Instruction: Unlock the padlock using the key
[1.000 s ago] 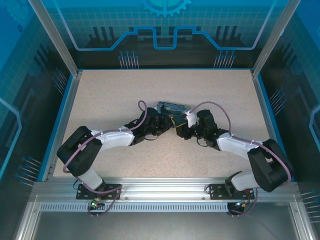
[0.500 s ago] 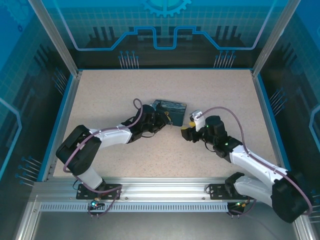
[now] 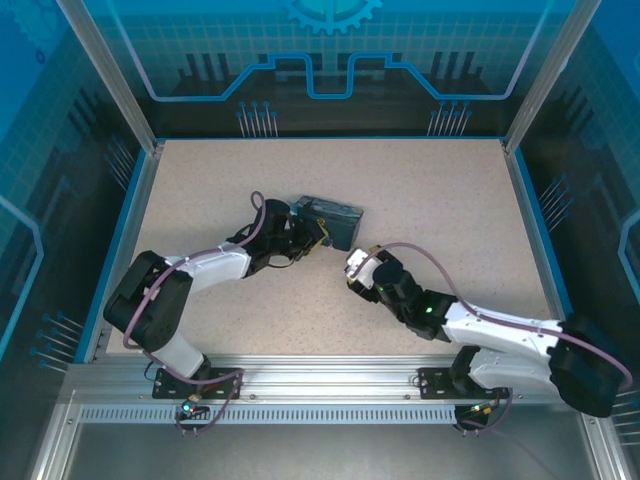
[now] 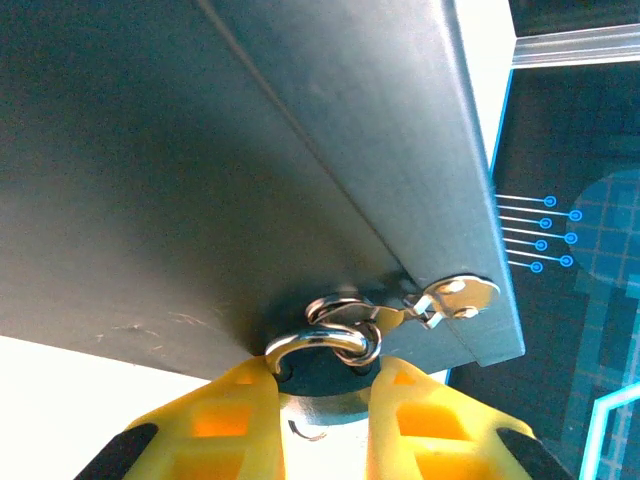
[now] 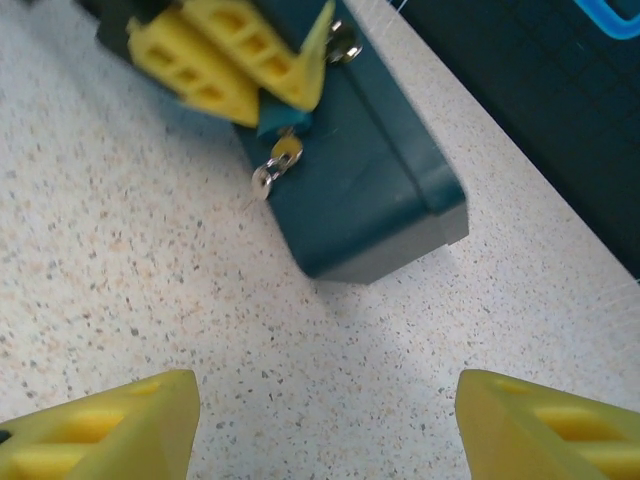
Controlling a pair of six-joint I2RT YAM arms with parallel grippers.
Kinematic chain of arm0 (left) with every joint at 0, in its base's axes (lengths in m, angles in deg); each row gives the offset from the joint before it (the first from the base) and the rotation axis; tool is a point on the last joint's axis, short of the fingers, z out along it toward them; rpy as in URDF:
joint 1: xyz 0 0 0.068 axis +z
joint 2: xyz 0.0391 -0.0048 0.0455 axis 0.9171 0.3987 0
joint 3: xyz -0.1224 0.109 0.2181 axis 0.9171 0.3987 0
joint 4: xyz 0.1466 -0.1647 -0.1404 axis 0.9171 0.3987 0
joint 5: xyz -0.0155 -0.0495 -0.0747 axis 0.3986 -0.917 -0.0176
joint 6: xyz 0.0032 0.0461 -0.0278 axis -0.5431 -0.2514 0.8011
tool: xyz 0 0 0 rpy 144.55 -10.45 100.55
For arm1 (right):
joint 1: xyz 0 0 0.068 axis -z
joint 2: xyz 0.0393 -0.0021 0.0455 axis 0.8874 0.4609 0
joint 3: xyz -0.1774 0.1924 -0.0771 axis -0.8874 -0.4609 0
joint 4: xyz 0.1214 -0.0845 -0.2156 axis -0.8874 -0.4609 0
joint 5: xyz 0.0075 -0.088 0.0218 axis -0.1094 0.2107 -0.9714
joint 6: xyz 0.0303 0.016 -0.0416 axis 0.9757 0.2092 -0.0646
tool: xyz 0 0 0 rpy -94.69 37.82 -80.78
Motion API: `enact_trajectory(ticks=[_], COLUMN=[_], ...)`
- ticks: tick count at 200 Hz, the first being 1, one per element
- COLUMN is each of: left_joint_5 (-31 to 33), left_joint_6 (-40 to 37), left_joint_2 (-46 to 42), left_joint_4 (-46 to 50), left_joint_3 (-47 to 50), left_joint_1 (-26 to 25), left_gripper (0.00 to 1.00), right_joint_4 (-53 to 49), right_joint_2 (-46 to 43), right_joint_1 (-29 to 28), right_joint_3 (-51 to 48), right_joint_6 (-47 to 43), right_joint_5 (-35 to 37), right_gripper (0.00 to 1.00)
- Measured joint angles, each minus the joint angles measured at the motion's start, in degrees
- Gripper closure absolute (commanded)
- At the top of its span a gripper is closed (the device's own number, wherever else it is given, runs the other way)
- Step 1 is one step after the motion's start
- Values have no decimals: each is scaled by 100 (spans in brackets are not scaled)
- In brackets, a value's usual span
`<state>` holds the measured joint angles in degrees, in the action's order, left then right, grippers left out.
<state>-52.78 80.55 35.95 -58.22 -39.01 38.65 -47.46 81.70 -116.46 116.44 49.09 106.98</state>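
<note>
At front face of tin (image 5: 370,190), on bench (image 5: 150,280): left hand (image 4: 328,400) clamps padlock (image 4: 322,370) body, shackle (image 4: 320,337) threaded through hasp (image 4: 455,295). Key (image 5: 278,158) sticks from padlock, unheld. Right hand (image 5: 325,440), narrow beside lock one second ago, now spread wide, empty, pulled back toward near edge. Likely key seated, released; whether lock sprung, cannot tell; turn would need fresh grip.

Body of the padlock (image 4: 320,360) — mostly hidden inside the left hand (image 4: 322,388).
</note>
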Motion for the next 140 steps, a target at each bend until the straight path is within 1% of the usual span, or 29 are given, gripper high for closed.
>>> enact_trajectory(ticks=[42, 54, 70, 95, 106, 122, 140], left_joint_5=[-144, -164, -184, -186, -184, -181, -179], left_joint_6=[0, 0, 0, 4, 11, 50, 120], left_joint_2=[-208, -251, -275, -299, -313, -343, -374], left_joint_4=[216, 258, 258, 256, 247, 214, 199], left_joint_3=[0, 0, 2, 2, 17, 76, 155], left_joint_1=[181, 195, 199, 199, 199, 199, 179], left_gripper=[97, 97, 97, 97, 97, 97, 97], right_joint_4=[577, 688, 734, 824, 846, 931, 1198], right_joint_2=[815, 944, 992, 990, 990, 992, 1086], right_joint_1=[-107, -92, 11, 422, 678, 1154, 1860], right_joint_3=[221, 275, 334, 396, 407, 415, 431], right_joint_6=[-470, -481, -367, 42, 313, 815, 1626], right_joint_5=[219, 140, -184, -935, -1392, -2269, -3388], right_gripper=[29, 29, 31, 35, 36, 39, 42])
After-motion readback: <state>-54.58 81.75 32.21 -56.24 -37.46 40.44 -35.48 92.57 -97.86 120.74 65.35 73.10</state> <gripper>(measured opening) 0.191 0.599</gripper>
